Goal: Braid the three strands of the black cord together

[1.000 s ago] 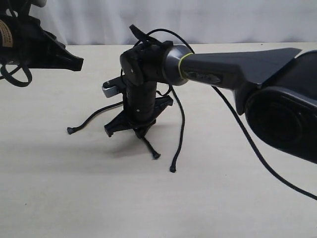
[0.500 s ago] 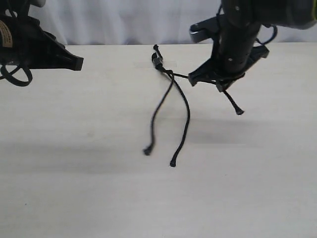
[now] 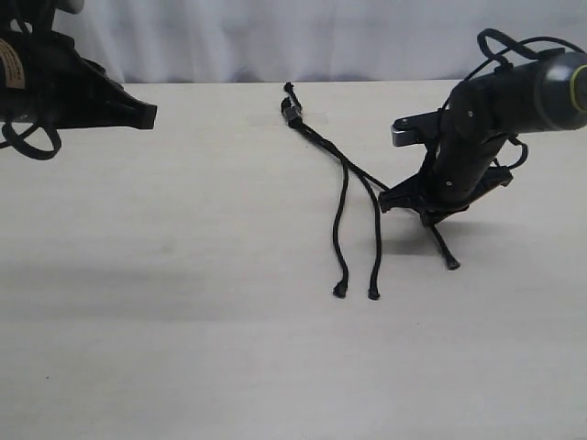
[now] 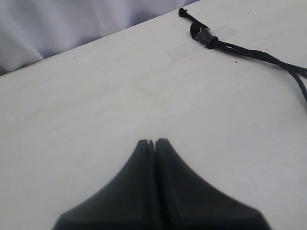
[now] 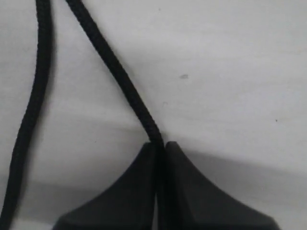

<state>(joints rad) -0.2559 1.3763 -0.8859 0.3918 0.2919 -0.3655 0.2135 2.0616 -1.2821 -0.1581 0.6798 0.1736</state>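
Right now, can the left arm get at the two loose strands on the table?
Probably yes: bare table lies between the shut, empty left gripper and the two loose strands; the right gripper, pinching the third strand, sits on their far side.

**Right arm low, left arm aloft**

The black left gripper (image 4: pixel 154 142) hovers over the table, its fingers pressed together on nothing. The dark grey right arm (image 3: pixel 504 96) bends downward. Its black right gripper (image 5: pixel 159 143) is pinched on a thin black rope strand (image 5: pixel 115 67).
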